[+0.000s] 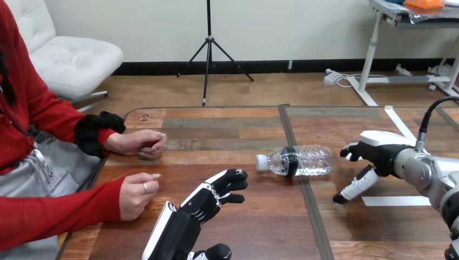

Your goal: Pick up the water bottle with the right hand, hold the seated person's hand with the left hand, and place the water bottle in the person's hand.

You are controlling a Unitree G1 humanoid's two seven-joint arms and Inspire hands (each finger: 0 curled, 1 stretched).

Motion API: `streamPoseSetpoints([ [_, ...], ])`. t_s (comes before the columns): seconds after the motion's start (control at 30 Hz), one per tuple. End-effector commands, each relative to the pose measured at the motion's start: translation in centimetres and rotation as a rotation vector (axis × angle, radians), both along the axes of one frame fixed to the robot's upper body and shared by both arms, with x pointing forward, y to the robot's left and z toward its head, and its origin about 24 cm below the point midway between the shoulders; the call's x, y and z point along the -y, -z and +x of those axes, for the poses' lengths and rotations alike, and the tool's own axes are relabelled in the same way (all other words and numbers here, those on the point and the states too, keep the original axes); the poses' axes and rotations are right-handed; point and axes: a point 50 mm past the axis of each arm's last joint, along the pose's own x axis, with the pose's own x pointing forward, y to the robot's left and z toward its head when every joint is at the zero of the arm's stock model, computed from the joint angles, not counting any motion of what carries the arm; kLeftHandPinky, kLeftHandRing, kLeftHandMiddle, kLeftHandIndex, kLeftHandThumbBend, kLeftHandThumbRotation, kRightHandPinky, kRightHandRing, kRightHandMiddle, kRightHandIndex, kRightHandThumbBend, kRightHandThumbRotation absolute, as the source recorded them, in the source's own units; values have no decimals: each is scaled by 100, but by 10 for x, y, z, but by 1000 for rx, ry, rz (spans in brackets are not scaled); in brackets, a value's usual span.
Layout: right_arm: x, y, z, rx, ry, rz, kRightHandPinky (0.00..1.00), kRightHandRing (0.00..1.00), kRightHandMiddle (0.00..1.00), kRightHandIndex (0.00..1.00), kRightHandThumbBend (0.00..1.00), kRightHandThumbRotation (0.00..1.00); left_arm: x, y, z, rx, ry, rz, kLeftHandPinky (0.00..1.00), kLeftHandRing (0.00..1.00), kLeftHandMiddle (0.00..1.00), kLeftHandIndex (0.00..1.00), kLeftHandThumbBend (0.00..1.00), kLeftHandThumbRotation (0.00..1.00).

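Wooden table (260, 233), contents:
- Water bottle (306, 161): clear, black band, lying on its side at mid-table, white cap (262, 162) pointing left. Nothing touches it.
- Right hand (381, 154): just right of the bottle, apart from it, fingers spread and loose, grasping nothing.
- Left hand (201, 205): near centre, fingers relaxed, empty.
- Person's far hand (135, 145) and person's near hand (136, 194): at the left edge, loosely curled, apart from the left hand.

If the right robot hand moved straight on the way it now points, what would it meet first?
Likely the water bottle, lying on its side: the right robot hand points toward its base end, though depth is hard to judge.
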Motion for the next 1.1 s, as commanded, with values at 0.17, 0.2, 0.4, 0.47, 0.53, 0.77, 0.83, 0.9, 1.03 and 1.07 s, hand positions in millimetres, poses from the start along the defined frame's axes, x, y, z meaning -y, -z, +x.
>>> streamPoseSetpoints([
  [0.17, -24, -36, 25, 104, -82, -23, 87, 91, 89, 92, 100, 43, 16, -9, 5, 50, -9, -41, 72, 81, 84, 81, 100, 75],
  [0.2, -24, -36, 26, 103, -86, -26, 87, 91, 90, 92, 100, 44, 16, -9, 5, 47, -10, -42, 72, 81, 84, 81, 100, 74],
  [0.4, -29, -38, 27, 102, -97, -33, 88, 91, 90, 93, 100, 47, 18, -9, 4, 43, -16, -45, 72, 80, 84, 81, 100, 74],
  [0.47, -30, -38, 28, 104, -103, -34, 88, 91, 90, 93, 100, 47, 19, -8, 3, 43, -19, -47, 72, 80, 84, 81, 100, 74],
  [0.53, -31, -38, 28, 107, -108, -36, 88, 91, 89, 93, 100, 48, 19, -8, 3, 43, -22, -48, 71, 80, 84, 81, 100, 75],
  [0.77, -37, -38, 30, 106, -130, -59, 86, 91, 89, 93, 100, 48, 20, -8, 2, 49, -22, -36, 71, 81, 85, 82, 100, 76],
  [0.83, -38, -38, 30, 104, -132, -66, 86, 91, 90, 94, 100, 49, 20, -8, 2, 48, -23, -34, 71, 81, 85, 82, 99, 77],
  [0.9, -39, -39, 31, 107, -132, -66, 87, 92, 90, 94, 100, 49, 19, -8, 1, 54, -28, -23, 71, 81, 85, 82, 99, 77],
  [1.03, -41, -40, 32, 119, -130, -57, 89, 92, 90, 94, 100, 49, 17, -8, 0, 67, -41, -7, 71, 81, 85, 83, 99, 79],
  [1.07, -41, -41, 32, 125, -129, -54, 90, 92, 90, 94, 100, 49, 17, -8, 0, 64, -43, -7, 70, 81, 85, 83, 99, 79],
])
